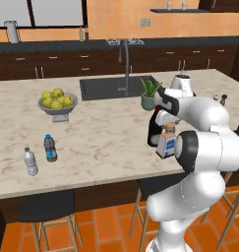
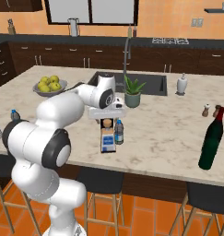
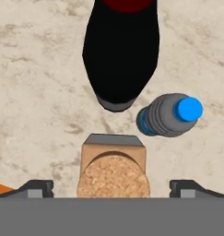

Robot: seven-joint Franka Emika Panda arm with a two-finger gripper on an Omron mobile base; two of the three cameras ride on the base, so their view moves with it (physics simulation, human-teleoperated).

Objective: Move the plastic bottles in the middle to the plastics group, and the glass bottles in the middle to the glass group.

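My gripper (image 3: 113, 189) points straight down over the middle of the counter, open, one fingertip on each side of the squat glass bottle's tan cork cap (image 3: 113, 175) and above it. That squat bottle (image 2: 107, 137) has a blue-white label. Beside it stands the small plastic bottle (image 2: 119, 132) with a blue cap (image 3: 188, 109). Just behind is the tall dark wine bottle (image 3: 120, 55), partly hidden by my arm (image 1: 153, 132). The plastics group, a clear white-capped bottle (image 1: 30, 161) and a blue-capped one (image 1: 50, 148), is at the counter's left. A dark wine bottle (image 2: 211, 138) stands at the right.
A bowl of yellow-green apples (image 1: 57, 103) sits at the back left. The sink (image 1: 106, 87) with its faucet and a potted plant (image 1: 149, 94) lie behind the middle bottles. Small shakers (image 2: 206, 110) and a white dispenser (image 2: 181, 84) stand at the right. Stools (image 2: 102, 182) line the front edge.
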